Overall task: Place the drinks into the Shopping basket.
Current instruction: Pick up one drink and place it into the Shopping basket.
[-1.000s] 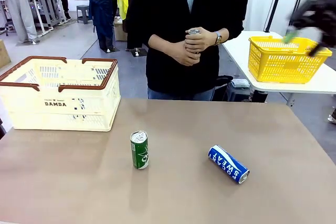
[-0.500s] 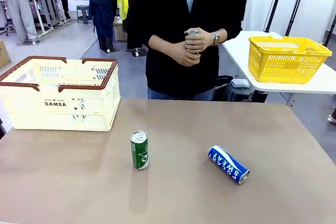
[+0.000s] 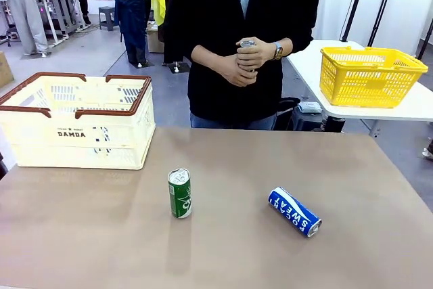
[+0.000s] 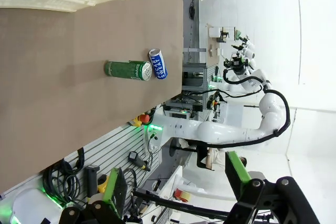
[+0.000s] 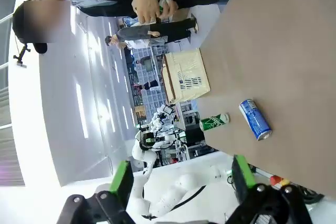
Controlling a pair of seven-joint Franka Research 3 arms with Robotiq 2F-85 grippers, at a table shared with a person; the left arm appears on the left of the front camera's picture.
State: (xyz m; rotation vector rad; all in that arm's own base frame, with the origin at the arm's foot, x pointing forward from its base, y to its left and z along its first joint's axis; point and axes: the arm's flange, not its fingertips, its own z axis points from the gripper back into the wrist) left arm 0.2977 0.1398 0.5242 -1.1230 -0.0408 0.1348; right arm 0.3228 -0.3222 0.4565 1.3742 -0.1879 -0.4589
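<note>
Standing on the tabletop, the green can is near the blue can, which lies on its side. The Shopping basket sits at the left. The left gripper and right gripper are wide, holding nothing. The cans look hard, slippery and ready to roll, so grab around the middle.

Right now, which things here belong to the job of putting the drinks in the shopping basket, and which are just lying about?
For the job: green can, blue can lying on its side, cream Shopping basket.
Just lying about: yellow mesh basket on the white side table.
</note>
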